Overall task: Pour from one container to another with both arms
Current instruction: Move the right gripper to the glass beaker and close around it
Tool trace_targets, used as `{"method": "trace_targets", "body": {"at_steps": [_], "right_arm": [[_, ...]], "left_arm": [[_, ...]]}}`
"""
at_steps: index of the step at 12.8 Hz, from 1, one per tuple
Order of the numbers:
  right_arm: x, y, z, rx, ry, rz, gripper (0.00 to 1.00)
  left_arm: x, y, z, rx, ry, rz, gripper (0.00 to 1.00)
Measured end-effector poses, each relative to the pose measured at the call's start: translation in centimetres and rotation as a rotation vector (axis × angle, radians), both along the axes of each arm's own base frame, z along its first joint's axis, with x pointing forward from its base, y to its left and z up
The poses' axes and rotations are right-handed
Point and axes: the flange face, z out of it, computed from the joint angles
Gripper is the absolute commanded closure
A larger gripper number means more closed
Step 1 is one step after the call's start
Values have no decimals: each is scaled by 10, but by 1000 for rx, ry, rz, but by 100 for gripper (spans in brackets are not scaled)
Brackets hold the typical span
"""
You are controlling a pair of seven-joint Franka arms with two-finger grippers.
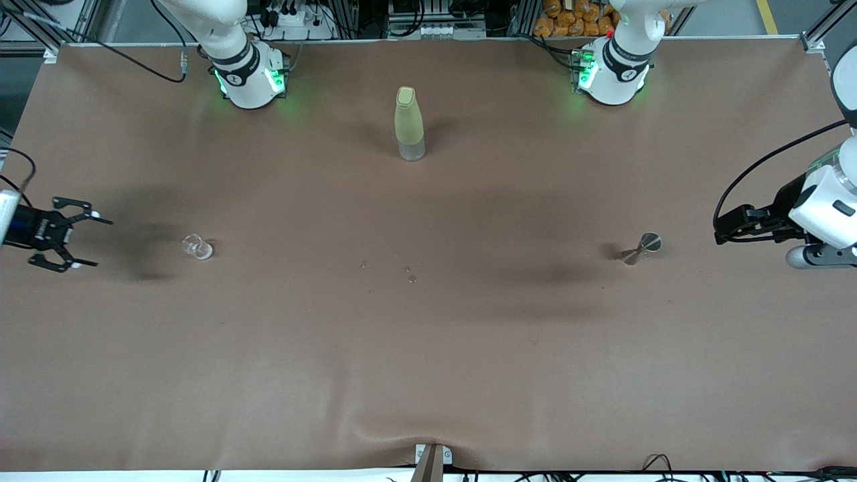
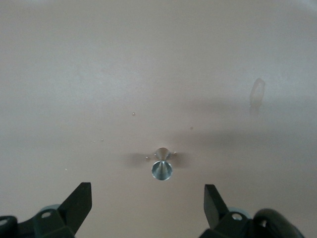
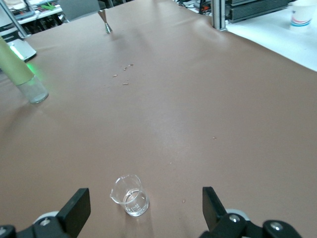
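A tiny clear glass beaker (image 1: 197, 248) (image 3: 130, 196) stands upright on the brown table toward the right arm's end. My right gripper (image 1: 86, 242) (image 3: 143, 206) hovers low beside it, open, with the beaker just ahead of its two black fingers and apart from them. The small silver jigger (image 1: 643, 246) (image 2: 162, 167) stands upright toward the left arm's end and also shows small in the right wrist view (image 3: 105, 22). My left gripper (image 1: 726, 226) (image 2: 147, 201) is open and empty, high above the jigger.
A tall yellow-green bottle (image 1: 409, 124) (image 3: 22, 69) stands mid-table, farther from the front camera than both containers. A few small droplets (image 1: 408, 273) lie on the cloth between beaker and jigger. A post (image 3: 219, 15) stands at the table's edge.
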Motion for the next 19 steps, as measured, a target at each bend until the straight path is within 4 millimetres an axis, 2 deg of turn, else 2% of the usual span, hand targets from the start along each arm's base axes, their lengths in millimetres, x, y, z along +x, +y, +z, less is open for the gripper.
{"method": "trace_targets", "body": {"at_steps": [5, 7, 9, 12, 14, 16, 19], "right_arm": [[-5, 13, -39, 91, 29, 42, 0], [-5, 19, -66, 137, -26, 57, 0], [-9, 23, -92, 162, -24, 65, 0], [-20, 27, -130, 190, -50, 98, 0], [-26, 32, -150, 224, -55, 118, 0], [-27, 38, -158, 252, -64, 123, 0], [-25, 51, -171, 291, -87, 127, 0]], "left_arm": [[-2, 70, -5, -102, 0, -189, 0], [-5, 99, -21, -161, 9, -283, 0], [-4, 119, -47, -208, 29, -369, 0], [-2, 143, -96, -406, 12, -471, 0], [-3, 157, -125, -499, -17, -611, 0], [-4, 160, -150, -589, -77, -765, 0], [-20, 176, -199, -719, -174, -929, 0]]}}
